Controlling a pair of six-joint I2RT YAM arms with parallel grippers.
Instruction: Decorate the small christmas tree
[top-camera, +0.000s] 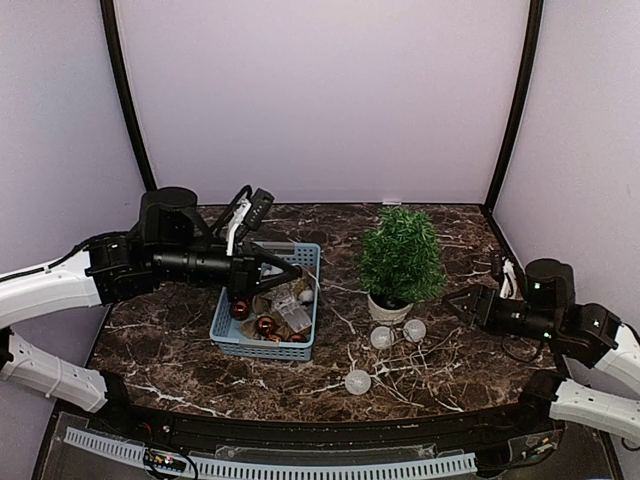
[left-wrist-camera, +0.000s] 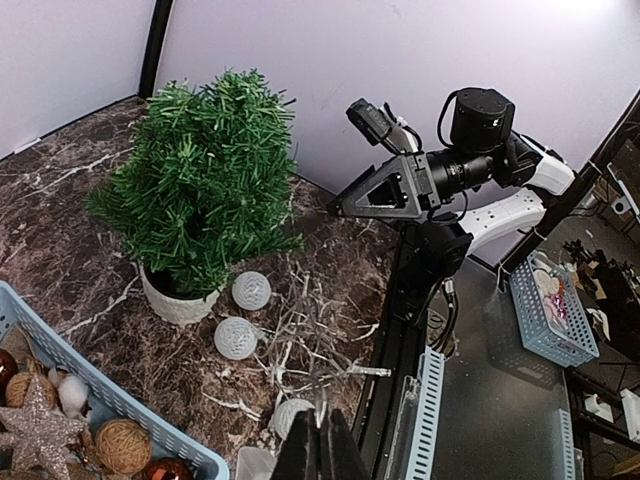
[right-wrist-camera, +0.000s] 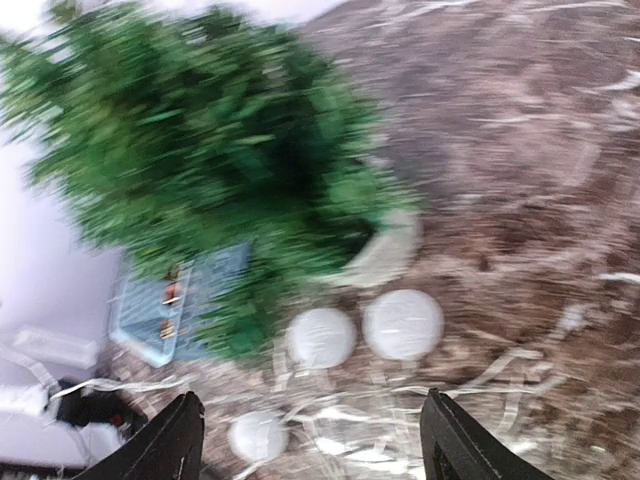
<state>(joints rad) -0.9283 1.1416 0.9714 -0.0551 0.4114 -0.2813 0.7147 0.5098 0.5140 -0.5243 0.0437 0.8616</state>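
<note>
Top external view shows you the small christmas tree (top-camera: 400, 250) standing upright in its white pot (top-camera: 386, 310), right of centre on the dark marbled surface (top-camera: 180, 370). The blue basket (top-camera: 262, 350) sits to its left, near it but apart. Your left gripper (top-camera: 297, 270) hangs over the basket's far half with its fingers pressed together. Below it lie copper baubles (top-camera: 265, 325), and the left wrist view adds a glittery star (left-wrist-camera: 30, 425) and a twine ball (left-wrist-camera: 122, 445). Your right gripper (top-camera: 450, 303) is moving at the height of the foliage on the tree's right side, not touching it. In the blurred right wrist view its fingers (right-wrist-camera: 180, 440) stand spread wide. Two white balls (top-camera: 382, 337) rest side by side at the foot of the pot, and a third white ball (top-camera: 357, 381) lies nearer the front edge. Silvery strands (left-wrist-camera: 300, 345) sprawl on the surface around the balls.
</note>
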